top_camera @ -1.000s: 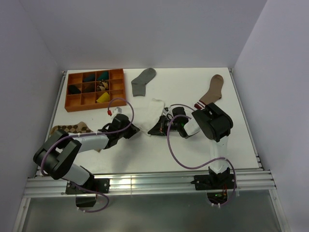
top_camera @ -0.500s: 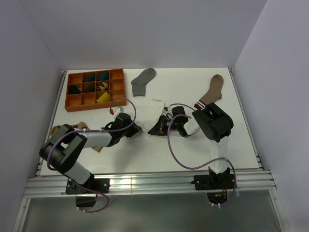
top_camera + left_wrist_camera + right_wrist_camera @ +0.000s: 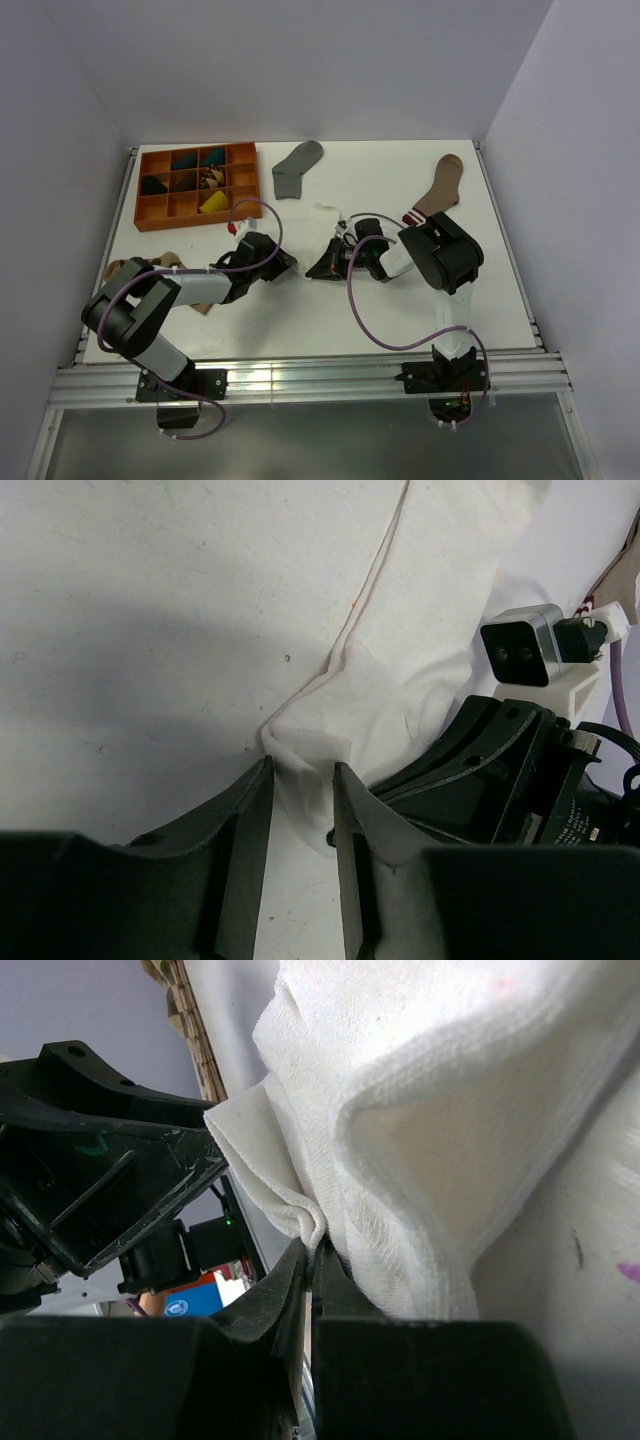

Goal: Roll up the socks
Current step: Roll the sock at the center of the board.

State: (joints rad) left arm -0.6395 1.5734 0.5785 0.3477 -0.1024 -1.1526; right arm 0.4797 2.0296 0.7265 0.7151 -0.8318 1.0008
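Where the two arms meet at the middle of the table, the white sock [image 3: 420, 610] lies crumpled on the white surface, folded over itself with a thick rounded hem on top. One thin pleat of it, at the near edge, is pinched in the right gripper [image 3: 310, 1255], whose fingers are pressed together on the cloth with no gap showing. From the left, the left gripper [image 3: 300, 780] points at the same sock. Its fingers stand a little apart, and a bunched end of the white fabric sits in the gap between them. Whether they press on it cannot be told. The two grippers are very near each other, tip facing tip.

Farther back, the grey sock [image 3: 297, 167] lies flat and by itself, just right of an orange divided tray [image 3: 143, 215] at the far left corner. Several of the tray's compartments hold small items, one of them yellow [image 3: 213, 202]. At the far right lies a brown sock with a striped cuff [image 3: 440, 188]. A tan diamond-patterned sock [image 3: 150, 267] lies near the left edge, partly under the left arm.
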